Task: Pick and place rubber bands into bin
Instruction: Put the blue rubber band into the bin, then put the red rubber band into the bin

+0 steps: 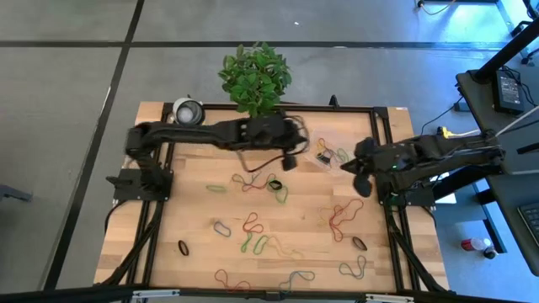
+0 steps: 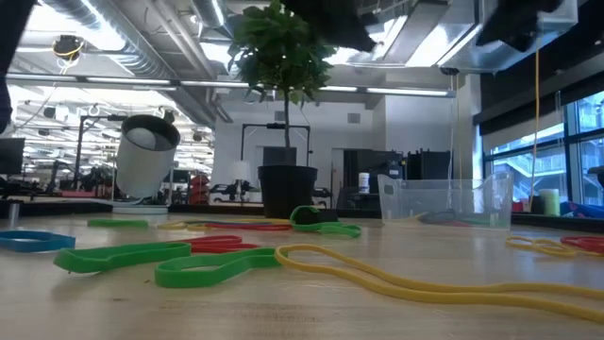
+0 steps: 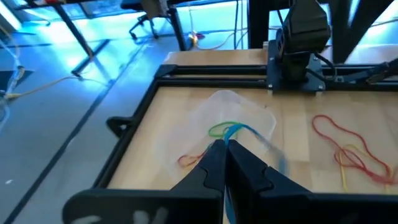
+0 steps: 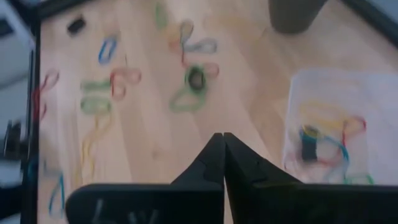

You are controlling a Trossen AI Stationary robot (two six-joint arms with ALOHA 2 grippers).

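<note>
Left hand [image 1: 290,160] is hanging just beside the bin [image 1: 330,153] at the far side of the desk [image 1: 194,219], in front of the plant pot [image 1: 271,118]. In its wrist view the fingers [image 3: 214,163] are pinched together on a blue rubber band [image 3: 239,130] that's dangling over the bin, so it's holding that one. Some bands are already sitting inside the bin: a green one [image 3: 219,129], a reddish one [image 3: 189,160], and from the right wrist view a few more colourful ones [image 4: 323,146].

Right hand [image 1: 360,183] is hovering on the other side of the bin, near the right edge of the desk, fingers [image 4: 214,158] pressed shut with nothing between them that I can see.

Rest of the rubber bands [image 1: 253,231] are lying scattered all over the desk: a red loop [image 1: 344,217] near the right side, green and red ones around the middle, black ones [image 1: 183,247] toward the near corners, and a couple along the near edge. From the low view, green bands [image 2: 203,269] and a long yellow one [image 2: 396,279] are lying flat up close, with the bin [image 2: 444,200] standing farther back on the right.

Round white-and-grey thing [image 1: 187,110] is sitting at the far left corner.
</note>
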